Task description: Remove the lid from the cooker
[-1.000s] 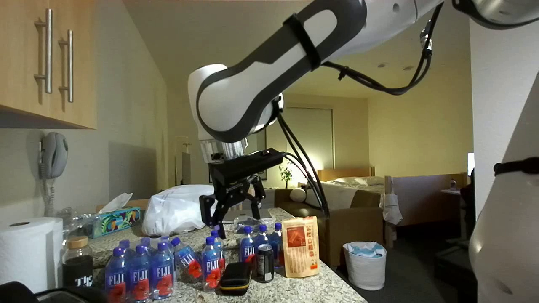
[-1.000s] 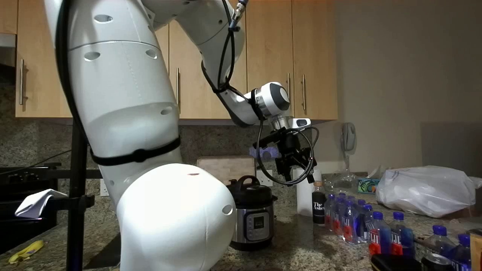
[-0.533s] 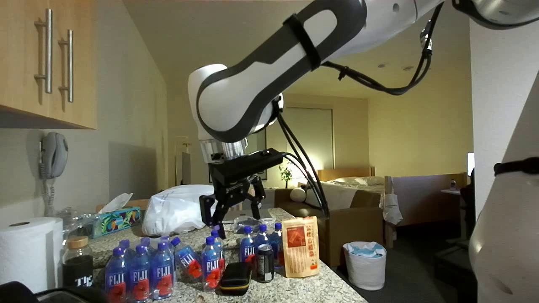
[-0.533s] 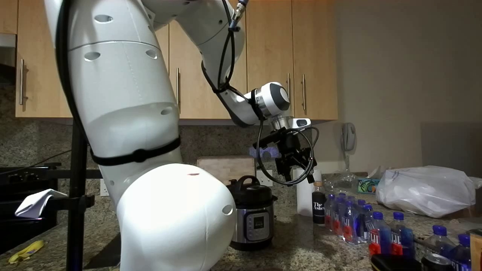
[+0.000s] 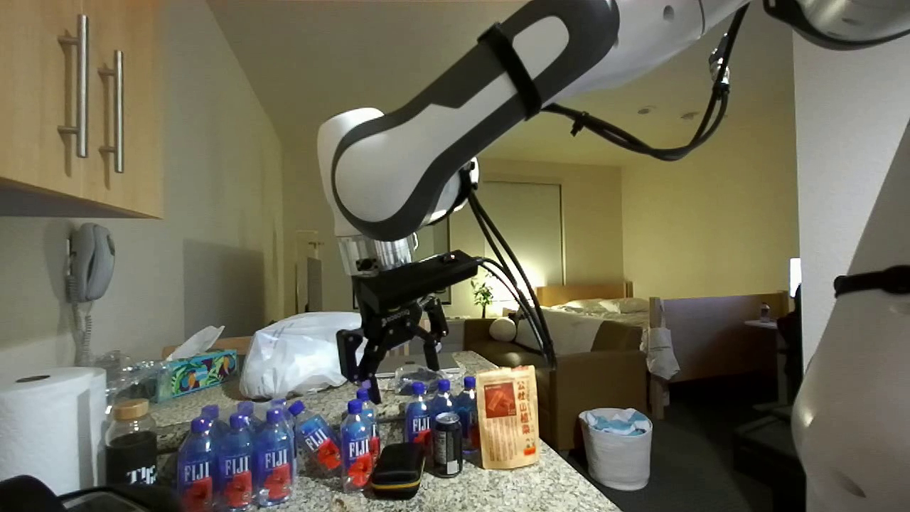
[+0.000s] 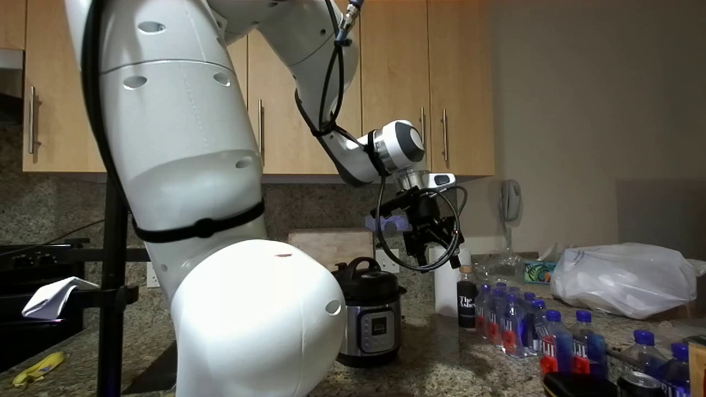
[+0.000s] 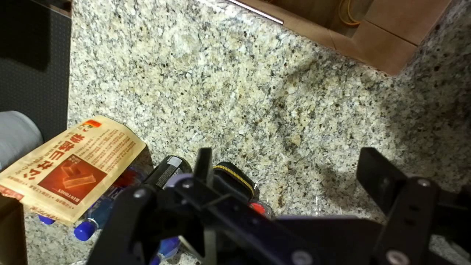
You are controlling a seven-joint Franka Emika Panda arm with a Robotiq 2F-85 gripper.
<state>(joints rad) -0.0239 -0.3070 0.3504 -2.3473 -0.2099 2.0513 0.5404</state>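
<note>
The broad black lid [image 6: 367, 284] with its arched handle sits on the silver-and-black cooker [image 6: 379, 331] in an exterior view. The white arm partly hides the cooker's left side. A dark shape cut off at the lower left corner of an exterior view looks like part of the lid [image 5: 92, 496]. My gripper [image 6: 438, 260] is open and empty, up in the air to the right of the cooker and apart from the lid. In an exterior view it hangs above and in front of the bottles [image 5: 403, 380]. In the wrist view its fingers stand wide apart [image 7: 286, 151] over bare granite. The wrist view shows no lid.
Several blue-capped bottles [image 5: 274, 455], a black case [image 5: 397, 473], a can [image 5: 448, 446] and a tan pouch [image 5: 507, 419] stand on the counter. A paper towel roll [image 5: 50, 427] and a dark bottle [image 6: 466, 300] stand beside the cooker. Cabinets [image 6: 394, 82] hang above.
</note>
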